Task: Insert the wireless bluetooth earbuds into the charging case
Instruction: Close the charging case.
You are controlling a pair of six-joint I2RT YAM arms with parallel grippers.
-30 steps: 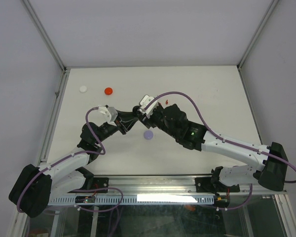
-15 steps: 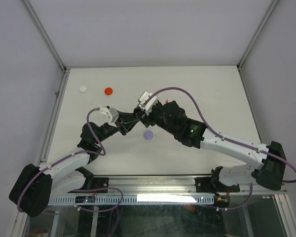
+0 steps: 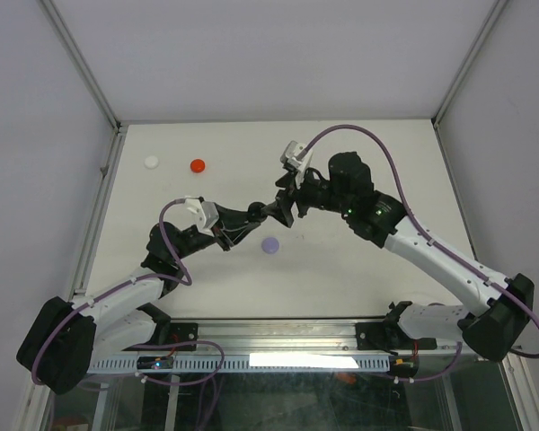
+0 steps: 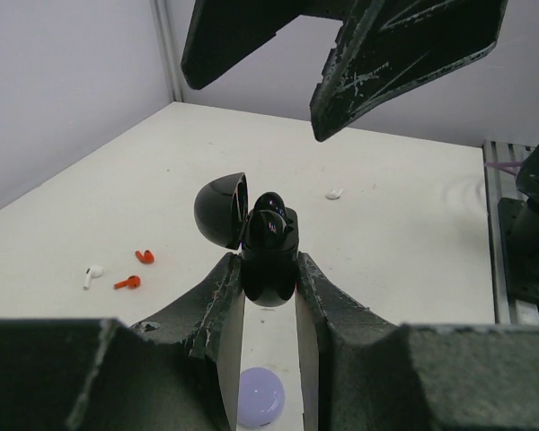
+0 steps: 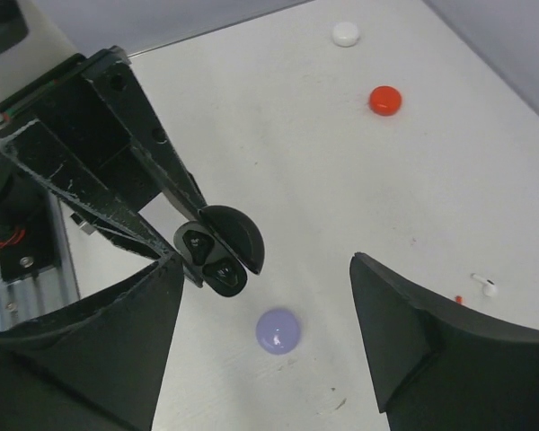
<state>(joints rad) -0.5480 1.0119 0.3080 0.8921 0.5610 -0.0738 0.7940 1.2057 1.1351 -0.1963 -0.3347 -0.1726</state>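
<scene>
Two grippers meet: the left gripper is clamped on the open black charging case, while the right gripper is spread apart close by. A pair of black earbuds, distinguished only from the wrists, is seated inside. Loose red earbuds are shown on the table.

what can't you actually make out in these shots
- Top view: the glossy black round charging case, clamped in the left gripper, is too small to show its contents.
- Left wrist view: the lavender round case is partly hidden by the left fingers.
- Right wrist view: a tiny red earbud is mostly hidden behind a right finger.
</scene>
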